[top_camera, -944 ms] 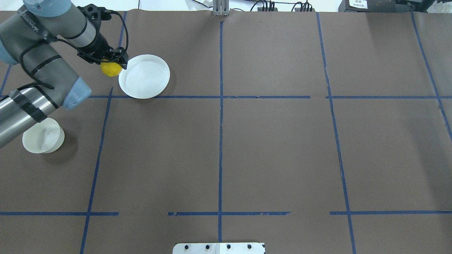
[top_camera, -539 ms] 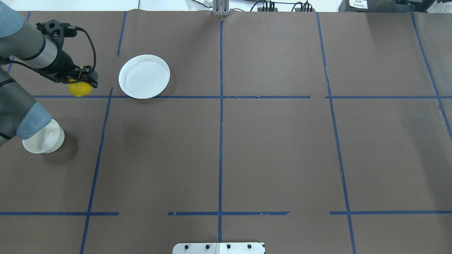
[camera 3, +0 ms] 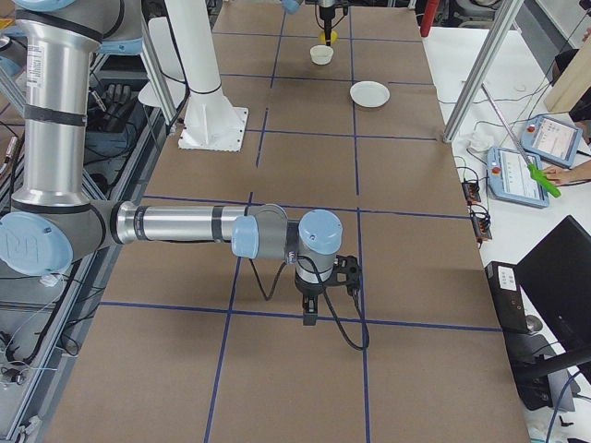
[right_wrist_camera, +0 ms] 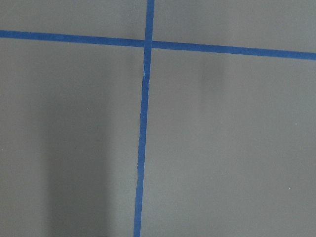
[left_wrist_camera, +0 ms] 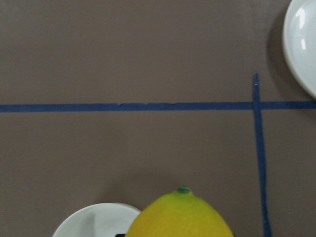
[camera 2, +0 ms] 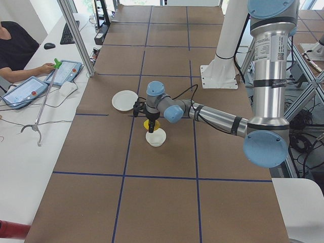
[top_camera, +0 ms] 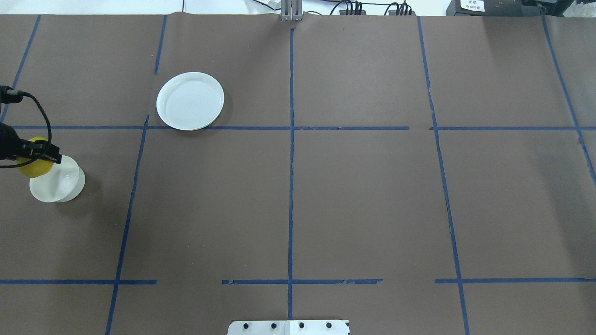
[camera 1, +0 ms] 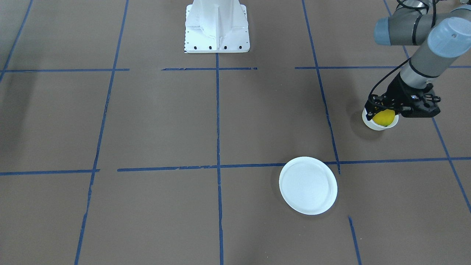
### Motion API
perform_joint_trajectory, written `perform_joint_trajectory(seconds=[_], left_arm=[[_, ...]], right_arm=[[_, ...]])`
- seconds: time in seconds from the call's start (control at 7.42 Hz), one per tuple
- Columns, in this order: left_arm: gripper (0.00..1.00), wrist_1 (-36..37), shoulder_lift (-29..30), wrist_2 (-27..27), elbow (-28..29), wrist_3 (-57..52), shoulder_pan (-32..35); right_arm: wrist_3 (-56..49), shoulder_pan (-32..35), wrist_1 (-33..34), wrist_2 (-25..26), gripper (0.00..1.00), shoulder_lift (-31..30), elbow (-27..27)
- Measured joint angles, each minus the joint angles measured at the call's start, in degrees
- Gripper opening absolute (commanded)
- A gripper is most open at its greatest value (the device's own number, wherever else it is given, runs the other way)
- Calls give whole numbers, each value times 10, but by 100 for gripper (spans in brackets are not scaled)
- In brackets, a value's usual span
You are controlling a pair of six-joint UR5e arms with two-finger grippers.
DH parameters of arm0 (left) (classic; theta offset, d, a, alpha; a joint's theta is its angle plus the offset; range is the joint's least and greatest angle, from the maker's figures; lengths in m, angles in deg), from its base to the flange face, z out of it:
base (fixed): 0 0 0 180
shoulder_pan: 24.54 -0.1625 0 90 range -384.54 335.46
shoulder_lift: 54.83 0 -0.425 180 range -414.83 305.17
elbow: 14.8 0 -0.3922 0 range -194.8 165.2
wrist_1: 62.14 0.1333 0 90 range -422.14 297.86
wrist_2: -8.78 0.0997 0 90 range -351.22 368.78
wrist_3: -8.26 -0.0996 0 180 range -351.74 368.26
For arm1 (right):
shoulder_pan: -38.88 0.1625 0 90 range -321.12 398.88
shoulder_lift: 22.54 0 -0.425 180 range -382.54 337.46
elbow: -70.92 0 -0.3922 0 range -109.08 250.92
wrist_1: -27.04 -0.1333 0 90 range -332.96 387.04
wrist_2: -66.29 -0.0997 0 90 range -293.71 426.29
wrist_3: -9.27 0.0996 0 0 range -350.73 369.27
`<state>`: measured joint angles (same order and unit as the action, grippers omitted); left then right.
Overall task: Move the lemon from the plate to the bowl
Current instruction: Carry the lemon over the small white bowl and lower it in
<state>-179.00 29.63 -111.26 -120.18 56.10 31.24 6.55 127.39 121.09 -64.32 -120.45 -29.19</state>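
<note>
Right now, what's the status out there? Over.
Left end effector shut on lemon, over bowl rim. Plate empty. Right end effector state unclear. Nothing blocking the bowl.

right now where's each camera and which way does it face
front: across table, facing base; left arm.
overhead: from behind, looking down; left fingers.
left side: table end; left arm near.
right side: opposite end; right arm near.
left wrist: down on lemon, bowl.
right wrist: down on tape.
front, overhead share the plate.
</note>
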Motion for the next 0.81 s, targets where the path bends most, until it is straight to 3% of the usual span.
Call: perform_joint_trajectory(seconds=[0.54,0.81], left_arm=[[0,-93,-23,24,51,65,-40],[99,-100,-19,21,50,70,-44]], right_arm=[[0,0,0,0,100,0,0],[0,0,0,0,100,0,0]])
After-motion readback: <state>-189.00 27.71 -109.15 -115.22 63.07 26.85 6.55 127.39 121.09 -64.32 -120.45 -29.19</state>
